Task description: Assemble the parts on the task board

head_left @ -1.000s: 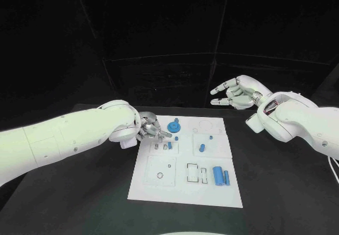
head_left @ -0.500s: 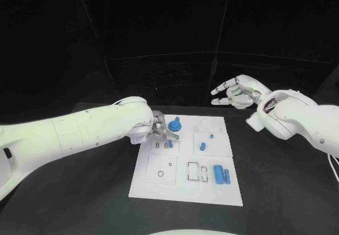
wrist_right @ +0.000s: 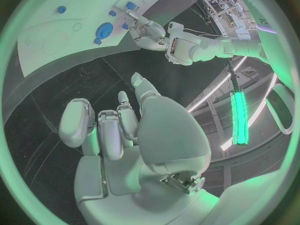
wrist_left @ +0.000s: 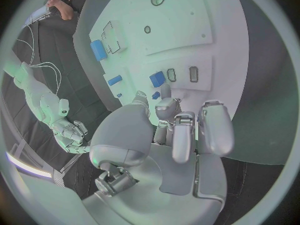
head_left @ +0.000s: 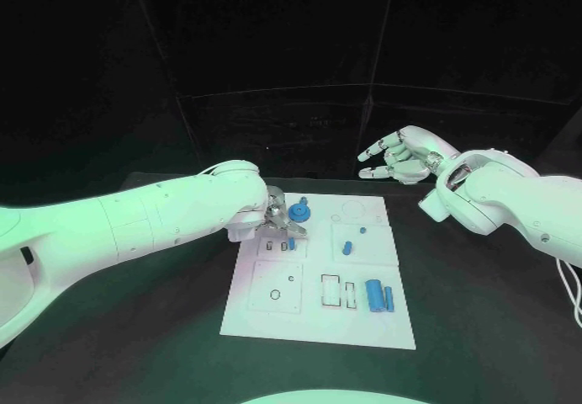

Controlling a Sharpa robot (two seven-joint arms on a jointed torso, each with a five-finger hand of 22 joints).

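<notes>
The white task board (head_left: 318, 316) lies in the middle of the black table. My left hand (head_left: 280, 220) hangs low over its far left corner with fingers (wrist_left: 177, 133) curled in, right beside a round blue gear-like part (head_left: 299, 211). A sliver of blue (wrist_left: 155, 95) shows at the fingertips; whether they grip it is unclear. A small blue piece (head_left: 290, 246) stands in a slot close by. A blue peg (head_left: 347, 249) and two blue cylinders (head_left: 381, 297) lie farther along the board. My right hand (head_left: 401, 157) is raised beyond the board's far right corner, fingers half-curled, empty.
Several empty cut-outs mark the board, among them a round hole (head_left: 275, 295) and rectangular slots (head_left: 330, 290). Black table (head_left: 145, 337) surrounds the board. My left forearm (head_left: 134, 223) stretches across the table's left side.
My left hand has shifted slightly right, closer to the round blue part, and the arm has swung further in. The right hand has hardly moved.
</notes>
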